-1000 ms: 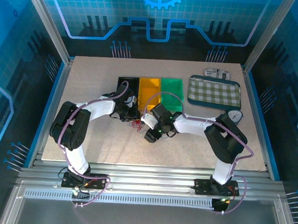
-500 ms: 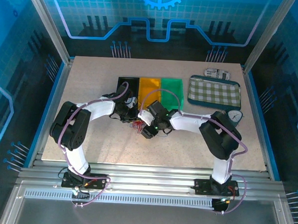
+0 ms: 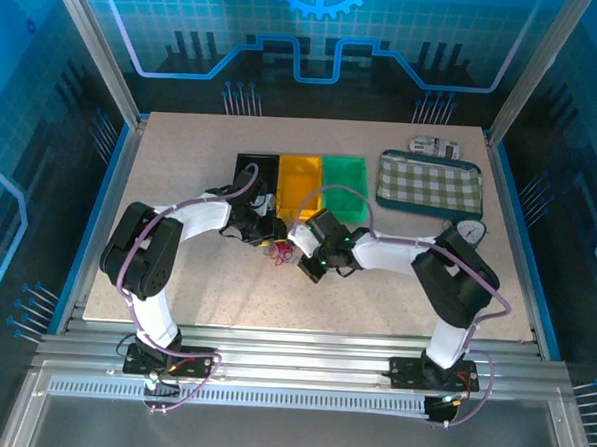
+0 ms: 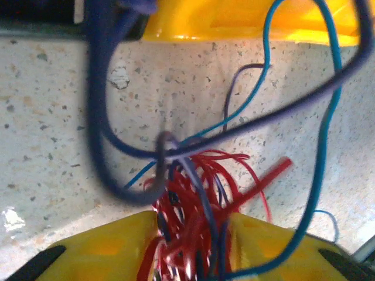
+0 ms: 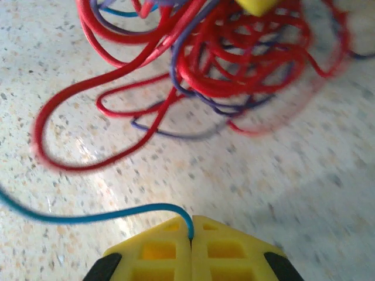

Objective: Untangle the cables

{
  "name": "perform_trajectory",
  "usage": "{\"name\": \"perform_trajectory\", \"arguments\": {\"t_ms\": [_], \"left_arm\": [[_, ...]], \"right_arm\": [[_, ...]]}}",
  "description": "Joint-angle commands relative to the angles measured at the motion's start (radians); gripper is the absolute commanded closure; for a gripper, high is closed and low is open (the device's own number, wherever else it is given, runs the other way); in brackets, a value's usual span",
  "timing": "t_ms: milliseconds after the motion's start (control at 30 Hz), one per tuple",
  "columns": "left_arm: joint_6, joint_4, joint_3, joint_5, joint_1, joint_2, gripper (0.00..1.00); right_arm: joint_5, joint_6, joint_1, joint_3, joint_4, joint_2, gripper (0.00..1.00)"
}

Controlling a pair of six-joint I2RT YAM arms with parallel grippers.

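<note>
The cables lie as a small red and blue tangle on the table just in front of the bins, between the two grippers. My left gripper has its yellow fingers somewhat apart, and the red and dark blue bunch fills the gap between them. A teal-blue cable loops wide to the right of it. My right gripper is shut on the end of a thin blue cable. That cable runs off to the left, and the red tangle lies ahead of the right gripper.
A black bin, an orange bin and a green bin stand in a row just behind the tangle. Further right are a checked tray and a round dial. Bare table stretches in front of the arms.
My right gripper went from open to shut, now pinching the blue cable, and drew back a little to the right. The left fingers have parted somewhat around the bunch.
</note>
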Motion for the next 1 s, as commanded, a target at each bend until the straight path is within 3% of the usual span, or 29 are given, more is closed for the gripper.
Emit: {"name": "perform_trajectory", "arguments": {"t_ms": [0, 267, 633, 867, 967], "left_arm": [[0.014, -0.037, 0.016, -0.027, -0.003, 0.026, 0.64], [0.041, -0.060, 0.027, -0.044, -0.005, 0.073, 0.66], [0.043, -0.075, 0.016, -0.108, -0.006, 0.108, 0.67], [0.034, -0.095, 0.010, -0.153, -0.004, 0.113, 0.65], [0.034, -0.100, 0.011, -0.165, -0.004, 0.114, 0.64]], "right_arm": [[0.071, 0.083, -0.035, -0.060, 0.071, -0.112, 0.99], [0.147, 0.197, -0.138, -0.126, 0.116, -0.295, 1.00], [0.383, 0.285, -0.275, -0.116, 0.108, -0.484, 1.00], [0.683, 0.304, -0.299, -0.052, 0.047, -0.547, 1.00], [0.746, 0.333, -0.333, -0.036, 0.042, -0.574, 1.00]]}}
